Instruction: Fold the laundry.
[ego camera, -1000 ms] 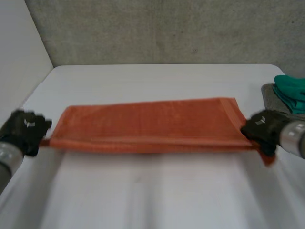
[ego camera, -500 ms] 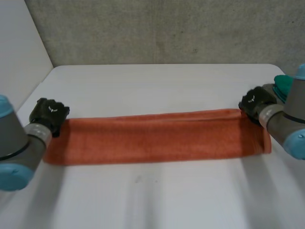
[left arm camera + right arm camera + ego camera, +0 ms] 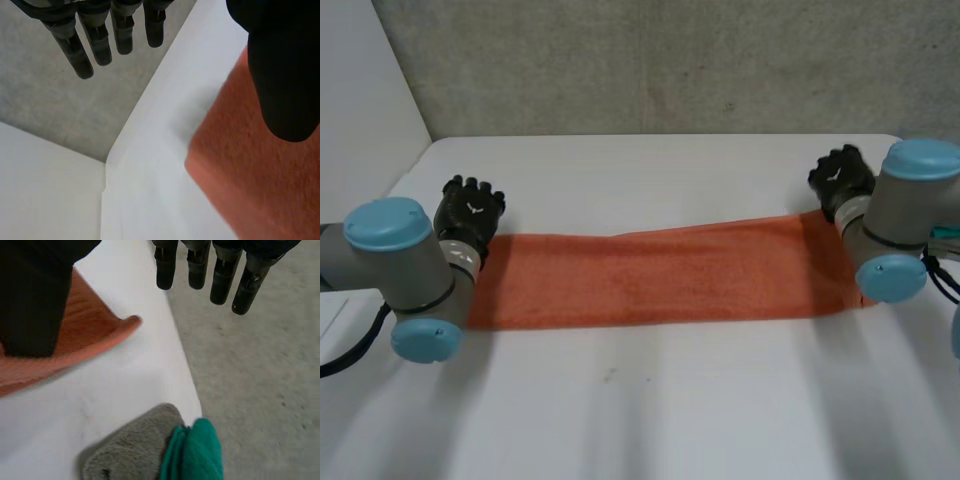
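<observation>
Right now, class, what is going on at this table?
Laundry folding is under way. An orange towel lies as a long strip across the table. The left hand is at one end, the right hand at the other, both open. A grey cloth and a green cloth lie by the right hand.
</observation>
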You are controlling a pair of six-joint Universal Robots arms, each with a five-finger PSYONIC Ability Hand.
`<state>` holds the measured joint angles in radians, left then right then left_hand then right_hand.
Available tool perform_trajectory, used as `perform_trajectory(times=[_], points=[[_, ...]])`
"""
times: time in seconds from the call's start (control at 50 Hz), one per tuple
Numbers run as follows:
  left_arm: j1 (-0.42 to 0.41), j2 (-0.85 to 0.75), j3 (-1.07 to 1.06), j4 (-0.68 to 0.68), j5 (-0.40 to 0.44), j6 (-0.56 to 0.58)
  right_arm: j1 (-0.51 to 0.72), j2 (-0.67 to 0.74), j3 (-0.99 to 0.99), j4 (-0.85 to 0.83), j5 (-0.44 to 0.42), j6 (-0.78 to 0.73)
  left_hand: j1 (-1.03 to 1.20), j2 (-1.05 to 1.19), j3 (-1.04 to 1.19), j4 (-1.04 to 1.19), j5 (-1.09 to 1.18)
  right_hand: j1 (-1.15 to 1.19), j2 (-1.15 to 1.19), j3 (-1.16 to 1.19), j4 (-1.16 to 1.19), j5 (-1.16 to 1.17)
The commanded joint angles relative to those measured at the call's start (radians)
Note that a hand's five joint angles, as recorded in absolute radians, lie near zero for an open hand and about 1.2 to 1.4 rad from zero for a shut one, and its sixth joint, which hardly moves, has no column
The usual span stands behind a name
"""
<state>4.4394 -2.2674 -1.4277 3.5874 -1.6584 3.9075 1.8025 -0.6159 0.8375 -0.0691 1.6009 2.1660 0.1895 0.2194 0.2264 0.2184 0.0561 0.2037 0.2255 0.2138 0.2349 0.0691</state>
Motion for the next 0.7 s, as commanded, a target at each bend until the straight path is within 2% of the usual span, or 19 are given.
perform_trajectory(times=[0.02, 0.08, 0.12, 0.18, 0.26, 0.36, 0.5, 0.56, 0.64, 0.68, 0.7], points=[[-0.012, 0.147, -0.074, -0.002, 0.000, -0.010, -0.014, -0.250, 0.129, 0.052, 0.031, 0.242, -0.015, -0.045, -0.052, -0.044, -0.056, -0.029, -0.051, -0.039, -0.060, -0.069], [-0.011, 0.245, -0.140, -0.002, 0.003, -0.019, -0.015, -0.382, 0.237, 0.078, -0.016, 0.307, -0.015, -0.045, -0.052, -0.044, -0.056, -0.029, -0.051, -0.039, -0.060, -0.069], [-0.011, 0.311, -0.196, -0.001, 0.005, -0.036, -0.028, -0.451, 0.320, 0.109, -0.082, 0.322, -0.015, -0.045, -0.052, -0.044, -0.056, -0.029, -0.051, -0.039, -0.060, -0.069], [-0.009, 0.370, -0.253, -0.001, 0.008, -0.063, -0.080, -0.488, 0.435, 0.179, -0.174, 0.325, -0.015, -0.045, -0.052, -0.044, -0.056, -0.029, -0.051, -0.039, -0.060, -0.069], [-0.014, 0.420, -0.330, -0.001, 0.038, -0.141, -0.150, -0.498, 0.559, 0.245, -0.254, 0.331, -0.015, -0.045, -0.052, -0.044, -0.056, -0.029, -0.051, -0.039, -0.060, -0.069], [-0.015, 0.421, -0.385, -0.001, 0.097, -0.224, -0.192, -0.496, 0.675, 0.189, -0.298, 0.331, -0.015, -0.045, -0.052, -0.044, -0.056, 0.054, 0.033, 0.044, 0.023, 0.014], [-0.009, 0.372, -0.382, -0.001, 0.098, -0.232, -0.227, -0.424, 0.745, 0.014, -0.312, 0.314, -0.015, -0.045, -0.052, -0.044, -0.056, 0.272, 0.250, 0.262, 0.240, 0.232], [-0.009, 0.361, -0.381, 0.001, 0.098, -0.232, -0.229, -0.395, 0.742, -0.023, -0.317, 0.314, -0.015, -0.045, -0.052, -0.044, -0.056, 0.289, 0.267, 0.279, 0.258, 0.249], [-0.009, 0.359, -0.381, 0.001, 0.098, -0.232, -0.227, -0.367, 0.735, -0.051, -0.314, 0.313, -0.015, -0.045, -0.052, -0.044, -0.056, 0.430, 0.408, 0.420, 0.399, 0.390], [-0.009, 0.359, -0.382, 0.001, 0.098, -0.232, -0.227, -0.349, 0.724, -0.063, -0.312, 0.311, -0.015, -0.045, -0.052, -0.044, -0.056, 0.702, 0.680, 0.692, 0.671, 0.662], [-0.009, 0.359, -0.382, 0.001, 0.098, -0.232, -0.229, -0.346, 0.721, -0.069, -0.312, 0.311, -0.015, -0.045, -0.052, -0.044, -0.056, 0.918, 0.897, 0.908, 0.887, 0.878]])
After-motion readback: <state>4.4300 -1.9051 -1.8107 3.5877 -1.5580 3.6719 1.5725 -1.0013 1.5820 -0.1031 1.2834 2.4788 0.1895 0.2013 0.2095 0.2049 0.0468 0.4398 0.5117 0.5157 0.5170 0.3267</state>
